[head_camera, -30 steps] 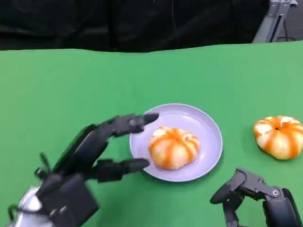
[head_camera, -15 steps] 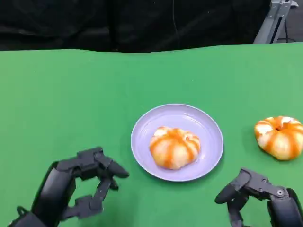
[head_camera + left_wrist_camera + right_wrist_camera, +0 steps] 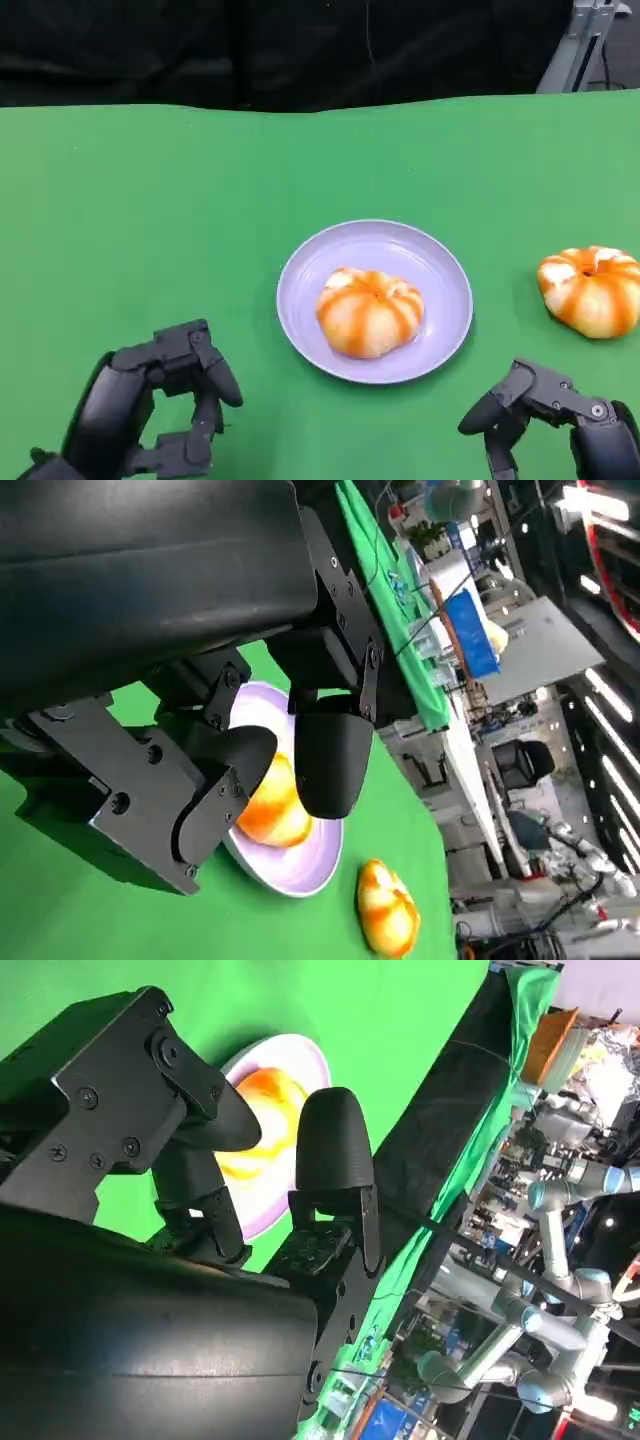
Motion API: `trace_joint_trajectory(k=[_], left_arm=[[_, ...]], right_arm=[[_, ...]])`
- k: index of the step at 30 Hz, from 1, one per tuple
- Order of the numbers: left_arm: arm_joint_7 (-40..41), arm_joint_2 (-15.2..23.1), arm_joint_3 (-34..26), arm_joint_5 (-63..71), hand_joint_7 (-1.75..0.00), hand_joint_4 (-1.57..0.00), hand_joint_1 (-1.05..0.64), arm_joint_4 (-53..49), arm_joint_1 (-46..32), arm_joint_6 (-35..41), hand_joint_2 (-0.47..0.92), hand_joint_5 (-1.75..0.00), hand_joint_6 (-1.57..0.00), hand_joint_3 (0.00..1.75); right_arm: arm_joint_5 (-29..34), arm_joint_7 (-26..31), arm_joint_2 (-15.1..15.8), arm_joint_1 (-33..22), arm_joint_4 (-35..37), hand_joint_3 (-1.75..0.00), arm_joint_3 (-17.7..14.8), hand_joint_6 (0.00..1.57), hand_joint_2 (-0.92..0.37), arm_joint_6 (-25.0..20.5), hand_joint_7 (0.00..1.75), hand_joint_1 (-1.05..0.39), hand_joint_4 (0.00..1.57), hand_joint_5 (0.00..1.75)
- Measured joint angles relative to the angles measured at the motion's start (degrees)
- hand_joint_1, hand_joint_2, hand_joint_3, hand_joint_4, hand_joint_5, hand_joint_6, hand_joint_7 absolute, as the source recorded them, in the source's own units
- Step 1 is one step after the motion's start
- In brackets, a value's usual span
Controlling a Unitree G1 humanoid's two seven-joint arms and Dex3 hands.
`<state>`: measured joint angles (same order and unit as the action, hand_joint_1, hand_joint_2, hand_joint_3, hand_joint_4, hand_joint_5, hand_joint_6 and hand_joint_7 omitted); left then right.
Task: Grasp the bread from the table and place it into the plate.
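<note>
Glossy ridged round bread [image 3: 369, 311], smooth lilac plate [image 3: 445, 268], green cloth [image 3: 180, 220]

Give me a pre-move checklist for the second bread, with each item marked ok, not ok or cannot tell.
1. One bread in the plate: ok.
2. Second bread in the plate: not ok, it lies on the green table, apart from the plate.
3. Right hand empty: ok, fingers hold nothing.
4. Left hand off the plate: ok, apart from it, holding nothing.
5. Room left in the plate: cannot tell.
</note>
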<state>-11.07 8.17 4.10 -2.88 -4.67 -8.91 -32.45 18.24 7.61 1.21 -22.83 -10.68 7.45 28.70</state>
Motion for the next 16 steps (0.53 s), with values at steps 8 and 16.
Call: trace_joint_trajectory(k=[8, 16], left_arm=[[-0.9, -0.5, 0.0, 0.0, -1.54, -0.91, 0.04, -1.8, 0.1, -1.7, 0.27, -1.74, -0.86, 1.53], [-1.4, -1.0, -0.6, 0.0, -1.53, -0.9, 0.04, -2.5, 0.7, -2.0, 0.26, -1.73, -0.87, 1.54]], right_arm=[[0.1, 0.1, 0.0, -0.2, 0.1, -1.36, 0.0, 0.82, -0.3, 0.3, 1.25, 0.07, 0.76, 1.59], [0.2, 0.1, 0.0, 0.0, 0.3, -1.36, 0.0, 0.82, -0.3, 0.5, 1.25, 0.09, 0.77, 1.58]])
